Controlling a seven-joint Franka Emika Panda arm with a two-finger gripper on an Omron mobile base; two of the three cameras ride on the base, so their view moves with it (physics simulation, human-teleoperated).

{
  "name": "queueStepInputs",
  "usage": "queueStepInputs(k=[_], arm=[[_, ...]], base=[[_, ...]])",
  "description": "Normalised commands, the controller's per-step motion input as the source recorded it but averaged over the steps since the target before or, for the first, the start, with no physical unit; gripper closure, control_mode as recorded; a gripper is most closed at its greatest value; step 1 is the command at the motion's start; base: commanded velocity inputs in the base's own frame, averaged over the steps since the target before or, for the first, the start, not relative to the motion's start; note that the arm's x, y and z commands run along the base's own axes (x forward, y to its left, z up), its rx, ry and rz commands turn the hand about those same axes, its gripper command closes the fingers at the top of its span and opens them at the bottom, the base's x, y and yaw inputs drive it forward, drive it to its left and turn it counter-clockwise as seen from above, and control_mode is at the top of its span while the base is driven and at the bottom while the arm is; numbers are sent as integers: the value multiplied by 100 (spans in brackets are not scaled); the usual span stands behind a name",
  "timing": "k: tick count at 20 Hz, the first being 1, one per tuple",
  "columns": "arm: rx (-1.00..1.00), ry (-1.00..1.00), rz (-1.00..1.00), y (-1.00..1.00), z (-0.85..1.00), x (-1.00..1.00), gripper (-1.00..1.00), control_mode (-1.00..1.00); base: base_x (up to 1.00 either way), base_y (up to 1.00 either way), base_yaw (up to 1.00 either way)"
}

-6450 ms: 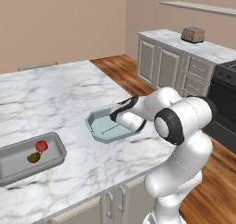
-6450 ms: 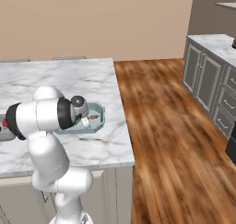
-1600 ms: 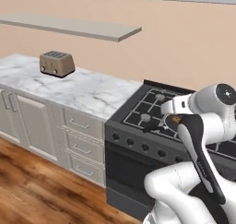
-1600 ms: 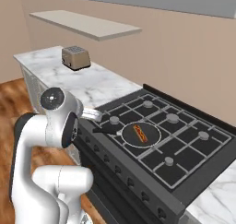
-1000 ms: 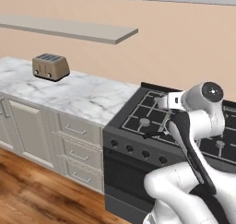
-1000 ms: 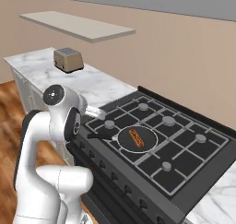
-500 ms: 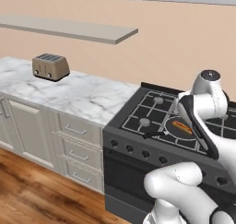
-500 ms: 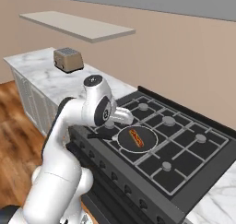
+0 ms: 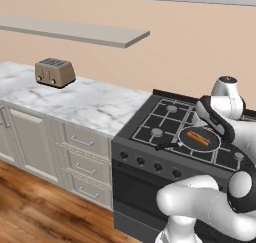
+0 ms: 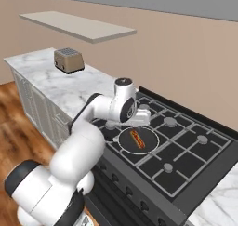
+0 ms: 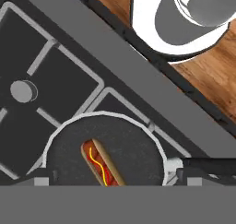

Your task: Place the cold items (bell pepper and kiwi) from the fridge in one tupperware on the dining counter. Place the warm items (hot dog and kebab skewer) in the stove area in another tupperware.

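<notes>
Above the stove, near the centre of the right base view, the gripper hangs over the near rim of a dark frying pan, its jaws spread as wide as they go and holding nothing. In the hand view the two dark fingertips sit low at the left and right edges, one fingertip at the lower right, with the pan's pale rim curving between them. The hot dog lies in the pan in the lower middle of that frame, a brown bun with a red sausage and a yellow squiggle of mustard, set on a slant and clear of the fingertips. The hot dog shows just below and to the right of the gripper in the right base view, and as a small orange strip in the pan at the right of the left base view. The pan's dark handle reaches toward the stove's front edge.

Round burners and grey grates fill the upper left of the hand view, and wood floor shows at its right. Farther out, a marble counter runs left of the stove in the left base view, with a toaster at the upper left and a shelf on the wall above it. White drawers sit under the counter.
</notes>
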Motion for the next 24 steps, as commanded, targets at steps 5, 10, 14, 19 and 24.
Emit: queueStepInputs(k=[5,10,14,19,24], arm=[[-1,-12,10,0,-86,70,-100,-100],[-15,18,3,-22,-58,72,-100,-100],[-3,2,0,-30,-53,53,-100,-100],[0,2,1,-29,-49,57,-100,-100],[-1,8,0,-19,-74,29,100,-100]], base=[[0,0,0],[0,0,0],[0,0,0],[0,0,0],[0,0,0]])
